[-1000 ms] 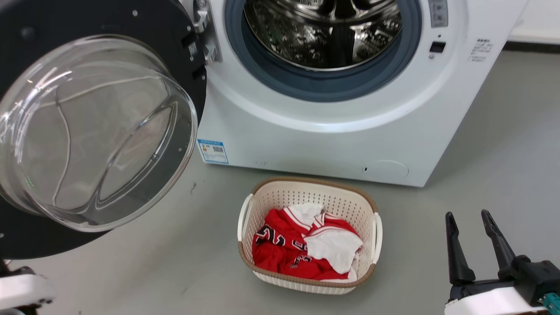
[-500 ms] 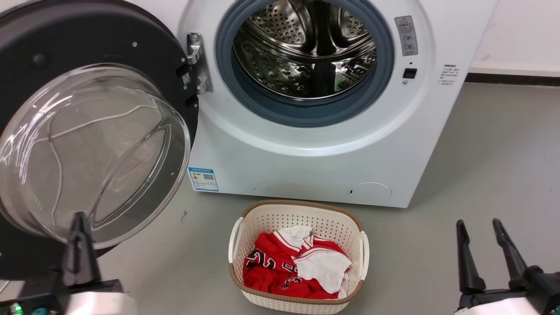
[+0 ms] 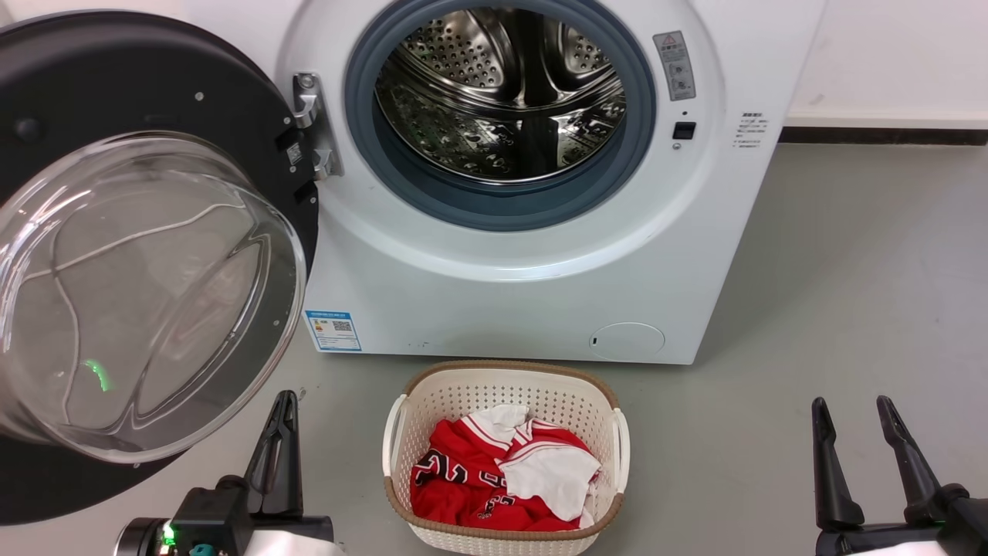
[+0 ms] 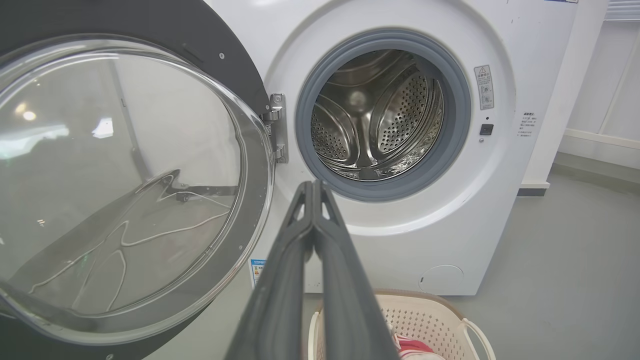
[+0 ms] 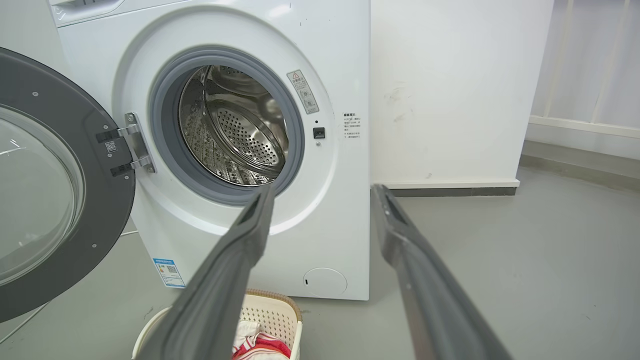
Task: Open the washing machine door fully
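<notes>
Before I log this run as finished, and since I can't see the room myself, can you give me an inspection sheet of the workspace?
Surface: grey floor, a few small scuffs.
Job's things: washing machine door swung wide open on its hinge, glass bowl facing the robot; washing machine mouth exposed, and what shows of the drum looks empty.
Clutter: white laundry basket on the floor before the machine, holding red and white clothes.
Grippers: left gripper shut, empty, clear of the door; right gripper open, empty.
Cables: thin white cable seen through the door's glass.
Surroundings: white wall with dark skirting.
</notes>
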You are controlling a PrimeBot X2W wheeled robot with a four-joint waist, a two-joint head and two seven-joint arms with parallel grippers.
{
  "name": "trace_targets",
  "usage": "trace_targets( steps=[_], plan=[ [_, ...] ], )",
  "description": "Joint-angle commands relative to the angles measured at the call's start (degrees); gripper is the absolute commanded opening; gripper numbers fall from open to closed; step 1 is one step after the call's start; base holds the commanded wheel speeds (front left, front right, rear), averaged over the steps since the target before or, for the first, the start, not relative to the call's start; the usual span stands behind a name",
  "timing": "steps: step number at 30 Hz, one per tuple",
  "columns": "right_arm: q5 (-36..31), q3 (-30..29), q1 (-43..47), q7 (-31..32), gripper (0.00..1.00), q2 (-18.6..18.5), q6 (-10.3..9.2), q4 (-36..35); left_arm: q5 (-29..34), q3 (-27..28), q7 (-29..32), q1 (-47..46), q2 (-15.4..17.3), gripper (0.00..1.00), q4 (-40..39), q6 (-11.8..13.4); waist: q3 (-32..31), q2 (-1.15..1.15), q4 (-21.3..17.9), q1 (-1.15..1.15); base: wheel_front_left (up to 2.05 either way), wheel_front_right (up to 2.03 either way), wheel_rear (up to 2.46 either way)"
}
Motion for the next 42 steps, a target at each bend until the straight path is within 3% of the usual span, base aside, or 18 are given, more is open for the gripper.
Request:
trace_targets(
  steps=[1, 2, 4, 5, 24, 25, 30, 42],
  plan=[
    [0.20, 0.14, 0.69, -0.12, 1.00, 0.08, -0.04, -0.31, -0.19, -0.33, 0.15, -0.05, 0.00, 0.00, 0.30, 0.38, 0.01, 0.00, -0.34, 0.01, 0.00, 0.00, 0.00],
    [0.18, 0.17, 0.85, -0.12, 1.00, 0.08, -0.04, -0.36, -0.31, -0.55, 0.15, -0.10, 0.01, 0.00, 0.50, 0.56, 0.02, 0.00, -0.53, 0.01, 0.00, 0.00, 0.00],
    [0.18, 0.28, 1.02, -0.12, 1.00, 0.08, -0.04, -0.44, -0.56, -0.97, 0.15, -0.05, -0.01, 0.91, 1.02, 0.77, 0.02, 0.00, -0.85, 0.01, 0.00, 0.00, 0.00],
    [0.12, 0.32, 1.02, -0.12, 1.00, 0.08, -0.04, -0.47, -0.45, -1.07, 0.15, -0.05, -0.01, 1.00, 1.15, 0.96, 0.03, 0.00, -0.99, 0.01, 0.00, 0.00, 0.00],
    [0.52, 0.56, 0.24, -0.12, 1.00, 0.08, -0.03, 0.09, 1.61, -0.15, 0.15, -1.25, 0.08, 1.00, 3.48, 1.27, 0.29, 0.00, -1.28, 0.01, 0.00, 0.00, 0.00],
    [0.39, 0.53, 0.57, 0.00, 0.00, 0.00, 0.00, 0.03, 1.46, -0.15, 0.00, -0.71, 0.03, 0.00, 3.45, 1.07, 0.30, 0.00, -1.29, 0.01, 0.00, 0.00, 0.00],
    [1.14, 0.69, 1.11, 0.32, 0.00, 0.01, 0.00, 2.37, 0.66, -0.01, 0.28, 0.38, -0.07, 0.00, 6.19, 1.17, 0.31, 0.00, -1.29, 0.01, 0.00, 0.00, 0.00],
    [15.67, 1.28, -1.70, 2.93, 0.00, -0.82, 0.00, 4.61, -13.77, 1.12, 3.85, -1.76, -0.05, 0.00, 7.60, 0.13, 0.46, 0.00, -1.31, 0.01, 0.00, 0.00, 0.00]
  ],
)
